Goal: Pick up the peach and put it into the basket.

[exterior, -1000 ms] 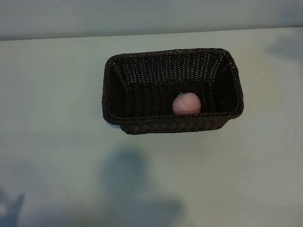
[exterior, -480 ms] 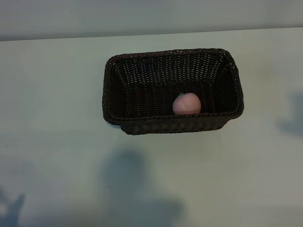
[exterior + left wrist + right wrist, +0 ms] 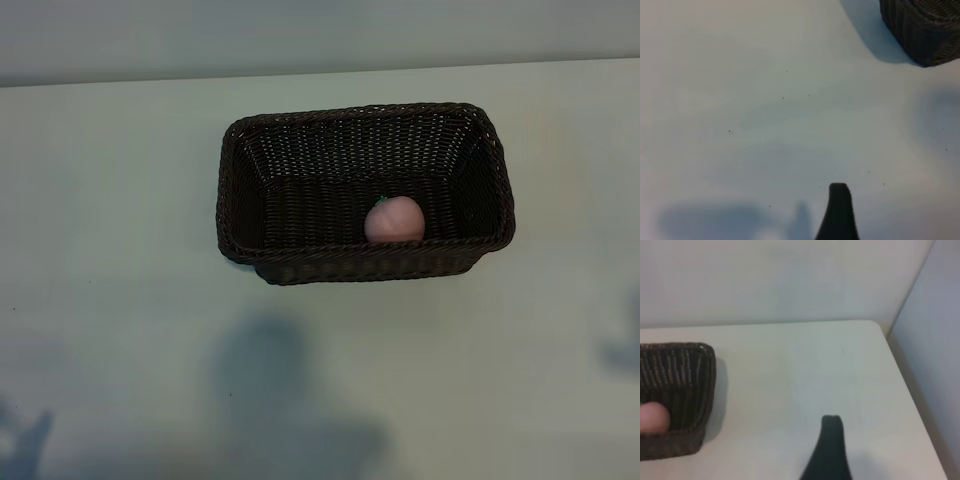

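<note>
In the exterior view neither arm was visible; only soft shadows lay on the near part of the pale table (image 3: 120, 330), one broad and dark in front of the basket and a fainter one at the right edge. The left gripper (image 3: 838, 210) appeared only in its own wrist view, as one dark fingertip (image 3: 839, 200) above bare table, well apart from a corner of the basket (image 3: 922, 30); its jaws were spread wide and it carried nothing. The right gripper (image 3: 829, 445) was seen in the same way, one dark finger (image 3: 830, 432) over the empty table to the side of the basket (image 3: 675, 390), also released and holding nothing. From this wrist view the end wall of the basket showed, with a part of the peach (image 3: 652, 418) behind its rim. Farther back on the table, the dark-brown woven basket (image 3: 300, 262) stood flat, its long sides across the exterior picture. The peach (image 3: 393, 220) lay inside it on the floor, close against the near long wall and a little right of the middle, with its small green tip at the upper left. Behind the basket the far table edge met a plain grey wall (image 3: 320, 35).
</note>
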Available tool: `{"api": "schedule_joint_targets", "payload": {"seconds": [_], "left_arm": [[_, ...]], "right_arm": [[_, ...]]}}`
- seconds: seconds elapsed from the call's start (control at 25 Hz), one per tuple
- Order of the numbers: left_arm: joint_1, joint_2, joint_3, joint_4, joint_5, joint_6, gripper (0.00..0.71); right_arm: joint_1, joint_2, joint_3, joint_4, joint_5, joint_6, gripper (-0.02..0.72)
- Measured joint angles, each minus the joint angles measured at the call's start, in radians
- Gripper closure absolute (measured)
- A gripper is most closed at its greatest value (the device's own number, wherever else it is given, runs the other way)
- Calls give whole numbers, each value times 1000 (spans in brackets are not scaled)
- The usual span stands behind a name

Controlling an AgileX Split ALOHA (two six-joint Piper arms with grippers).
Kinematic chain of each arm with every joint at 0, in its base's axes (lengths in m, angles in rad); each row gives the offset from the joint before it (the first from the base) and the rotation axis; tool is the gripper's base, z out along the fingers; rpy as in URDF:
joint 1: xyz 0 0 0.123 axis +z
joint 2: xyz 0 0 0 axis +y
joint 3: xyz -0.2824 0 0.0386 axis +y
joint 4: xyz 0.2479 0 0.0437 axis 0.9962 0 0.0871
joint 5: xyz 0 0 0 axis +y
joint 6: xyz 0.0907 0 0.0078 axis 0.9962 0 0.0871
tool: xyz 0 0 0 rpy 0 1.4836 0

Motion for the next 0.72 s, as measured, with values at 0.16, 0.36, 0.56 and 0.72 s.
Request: {"api": "schedule_joint_targets", "payload": {"seconds": [0.16,0.36,0.56,0.72], "left_arm": [[0,0,0,0,0,0,122],[0,0,0,0,0,0,122],[0,0,0,0,0,0,122],[0,0,0,0,0,0,122]], "right_arm": [[24,-65,89,-6,-29,0,106],[56,-180,189,-6,-24,0,106],[56,-273,255,-6,5,0,106],[57,-273,289,-6,49,0,107]]}}
